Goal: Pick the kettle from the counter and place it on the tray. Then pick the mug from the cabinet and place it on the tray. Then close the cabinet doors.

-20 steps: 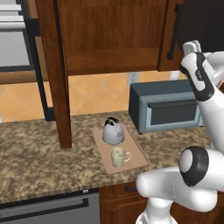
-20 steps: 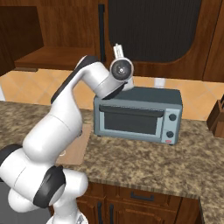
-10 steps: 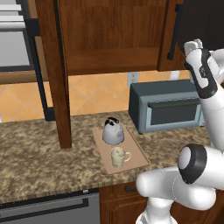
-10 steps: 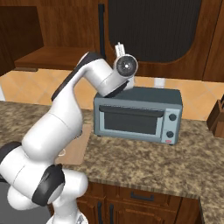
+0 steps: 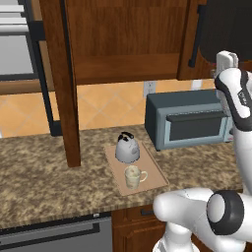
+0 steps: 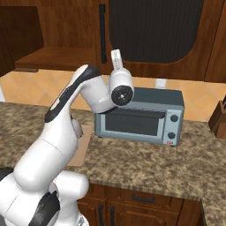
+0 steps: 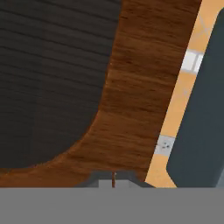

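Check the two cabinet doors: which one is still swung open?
The left door: it juts out edge-on over the counter, left of the tray. The right door, with the dark recessed panel above the toaster oven, faces flat forward.

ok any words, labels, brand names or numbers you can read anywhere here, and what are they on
No text can be read anywhere in these pictures.
Toaster oven: a small red and white mark at its lower right front corner, too small and blurred to read; its two knobs carry no readable marks.
Kettle, mug, tray, cabinet door: no writing on them.
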Controlling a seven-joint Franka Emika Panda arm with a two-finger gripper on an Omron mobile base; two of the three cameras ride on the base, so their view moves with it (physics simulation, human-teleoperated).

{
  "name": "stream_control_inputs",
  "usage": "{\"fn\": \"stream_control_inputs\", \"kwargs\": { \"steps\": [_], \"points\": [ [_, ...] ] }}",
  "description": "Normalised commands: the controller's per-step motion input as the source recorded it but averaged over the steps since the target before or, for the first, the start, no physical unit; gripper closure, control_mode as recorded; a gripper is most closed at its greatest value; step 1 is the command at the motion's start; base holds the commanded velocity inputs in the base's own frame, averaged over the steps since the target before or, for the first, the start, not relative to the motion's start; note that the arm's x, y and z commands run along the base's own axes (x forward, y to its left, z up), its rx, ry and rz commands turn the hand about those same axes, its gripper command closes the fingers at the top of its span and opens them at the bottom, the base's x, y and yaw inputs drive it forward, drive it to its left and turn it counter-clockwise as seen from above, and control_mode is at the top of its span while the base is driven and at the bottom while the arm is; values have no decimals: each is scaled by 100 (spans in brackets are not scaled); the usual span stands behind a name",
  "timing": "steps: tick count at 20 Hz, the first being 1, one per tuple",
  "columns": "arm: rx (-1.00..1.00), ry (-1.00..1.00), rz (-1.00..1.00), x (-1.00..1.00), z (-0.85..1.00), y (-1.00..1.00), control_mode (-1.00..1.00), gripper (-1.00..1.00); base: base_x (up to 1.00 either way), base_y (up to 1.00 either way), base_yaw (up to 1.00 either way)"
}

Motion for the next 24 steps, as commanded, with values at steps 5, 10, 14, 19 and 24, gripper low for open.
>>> {"fn": "stream_control_inputs", "kwargs": {
  "steps": [5,10,14,19,24],
  "points": [
    [-13,0,-7,-85,18,0,-100,100,0,0,0],
    [-3,0,0,-35,0,13,-100,100,0,0,0],
    [-6,0,0,-100,16,49,-100,100,0,0,0],
    [-8,-1,0,-100,22,69,-100,100,0,0,0],
    [-10,1,-4,-100,23,99,-100,100,0,0,0]
  ]
}}
